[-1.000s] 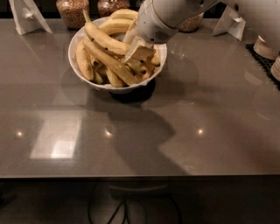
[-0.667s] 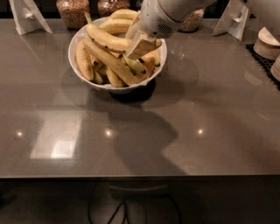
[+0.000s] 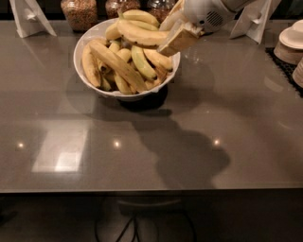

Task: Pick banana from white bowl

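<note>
Your claw (image 3: 162, 38), at upper centre of the frame, looks clamped on the right end of the banana (image 3: 137, 33) atop the white bowl's (image 3: 93, 33) pile, so raise it straight and slowly until it clears the other bananas (image 3: 118, 66).

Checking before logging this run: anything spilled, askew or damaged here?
Nothing spilled or tipped. The white bowl stands upright, heaped past its rim. One long banana has brownish edges. The gripper is above the bowl's far right rim, at the curved banana.

One tool (image 3: 164, 38) over one white bowl (image 3: 78, 53), roughly ten bananas (image 3: 116, 64), three jars (image 3: 79, 12) (image 3: 118, 6) (image 3: 160, 4)
</note>
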Controlling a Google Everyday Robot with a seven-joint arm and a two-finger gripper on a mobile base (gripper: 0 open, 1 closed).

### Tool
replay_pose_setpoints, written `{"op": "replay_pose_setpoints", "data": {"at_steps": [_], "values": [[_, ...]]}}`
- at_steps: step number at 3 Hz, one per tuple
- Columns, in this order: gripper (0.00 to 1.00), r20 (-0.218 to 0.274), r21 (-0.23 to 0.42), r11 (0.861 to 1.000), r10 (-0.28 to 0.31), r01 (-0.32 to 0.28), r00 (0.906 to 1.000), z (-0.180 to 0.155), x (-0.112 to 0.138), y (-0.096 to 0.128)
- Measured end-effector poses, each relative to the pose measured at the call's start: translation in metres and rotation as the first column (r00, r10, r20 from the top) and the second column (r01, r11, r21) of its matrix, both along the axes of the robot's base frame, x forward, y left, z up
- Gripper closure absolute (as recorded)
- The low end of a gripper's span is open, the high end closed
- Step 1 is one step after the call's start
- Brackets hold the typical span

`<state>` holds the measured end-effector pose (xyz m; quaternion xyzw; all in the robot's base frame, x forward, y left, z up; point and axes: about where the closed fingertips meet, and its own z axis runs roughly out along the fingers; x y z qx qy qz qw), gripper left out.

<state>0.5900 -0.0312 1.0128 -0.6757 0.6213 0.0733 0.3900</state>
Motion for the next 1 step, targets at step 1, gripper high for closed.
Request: {"op": "replay_pose_setpoints", "data": {"at_steps": [1], "values": [[1.0,-0.014,0.06,0.998,-0.009,0.01,0.9999,0.008,-0.0205,-0.035]]}}
